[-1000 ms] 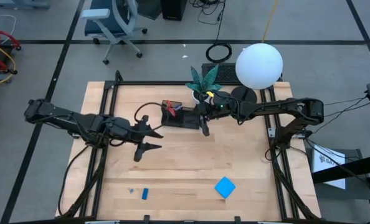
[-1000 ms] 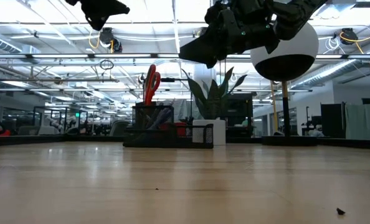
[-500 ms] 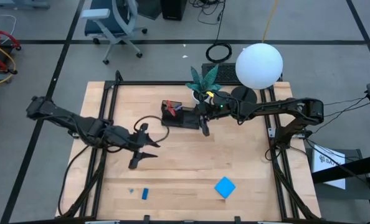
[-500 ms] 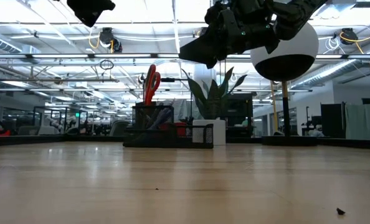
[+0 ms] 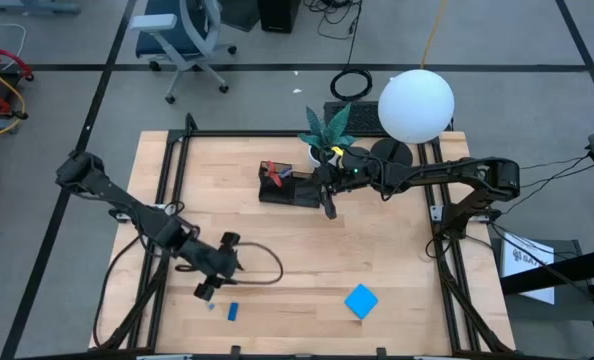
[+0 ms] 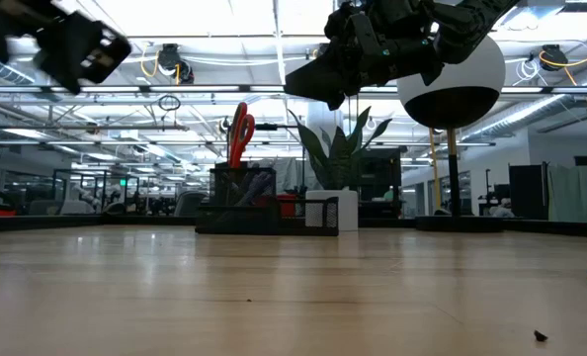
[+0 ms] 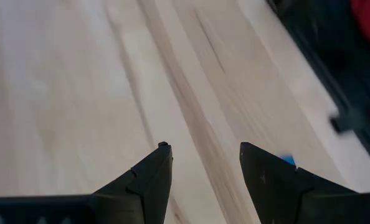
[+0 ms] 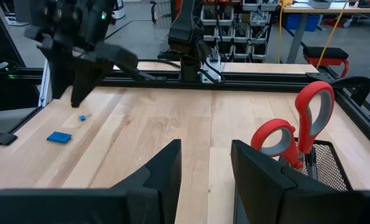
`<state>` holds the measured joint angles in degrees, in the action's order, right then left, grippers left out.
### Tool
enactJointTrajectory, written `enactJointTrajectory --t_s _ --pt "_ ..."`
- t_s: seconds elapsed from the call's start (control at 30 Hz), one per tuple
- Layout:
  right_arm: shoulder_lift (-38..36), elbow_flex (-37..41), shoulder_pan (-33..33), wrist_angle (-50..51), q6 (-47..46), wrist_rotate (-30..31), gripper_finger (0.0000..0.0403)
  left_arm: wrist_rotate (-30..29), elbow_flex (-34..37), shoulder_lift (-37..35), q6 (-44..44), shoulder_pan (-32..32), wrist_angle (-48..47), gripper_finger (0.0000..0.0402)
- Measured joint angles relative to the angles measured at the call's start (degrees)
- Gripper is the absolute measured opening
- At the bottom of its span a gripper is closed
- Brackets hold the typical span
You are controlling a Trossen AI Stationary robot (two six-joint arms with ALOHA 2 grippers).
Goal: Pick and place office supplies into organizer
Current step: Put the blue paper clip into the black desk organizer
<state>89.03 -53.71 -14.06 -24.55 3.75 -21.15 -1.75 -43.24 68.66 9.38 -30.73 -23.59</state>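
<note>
Since a second ago the left arm has swung away from mid-table toward the near left part of the table [image 5: 397, 260]; its left gripper [image 5: 206, 289] now hangs just beside the small blue eraser-like piece [image 5: 233, 311], with a tiny blue speck lying close by on the wood. Left wrist view: fingers [image 7: 149, 174] parted to a moderate gap with bare planks between them, nothing held, a sliver of blue at one fingertip's edge (probably the eraser piece). Right arm has not shifted: right gripper [image 5: 328, 207] hovers at the right end of the black organizer [image 5: 289, 190], fingers [image 8: 161, 168] apart and empty. Progress, judged from how things lie: the red-handled scissors [image 8: 295, 134] stand handles-up in the organizer's mesh section, so that item is done; something slim shows inside the organizer in the low view, but I cannot tell whether it is the pens. No pens lie loose on the table. Still out: the eraser piece at near left and the bright blue square pad [image 5: 361, 301] at near centre-right, well apart from the organizer. Step in hand appears to be the left arm's approach to the eraser piece; grasp not yet made. White plant pot [image 6: 335, 211] sits just beside the organizer, not part of the job.
</note>
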Motion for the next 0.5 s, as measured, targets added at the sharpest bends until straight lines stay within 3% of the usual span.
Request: enactJointTrajectory --t_s 0.2,0.5 --pt "0.0 0.0 0.0 -0.01 0.01 0.0 0.013 0.24 -0.6 3.88 1.73 -3.58 -3.15 0.0195" --pt "0.0 0.02 -0.02 -0.01 0.11 0.02 0.013 -0.66 -7.56 11.56 2.78 -8.14 -12.04 0.0195"
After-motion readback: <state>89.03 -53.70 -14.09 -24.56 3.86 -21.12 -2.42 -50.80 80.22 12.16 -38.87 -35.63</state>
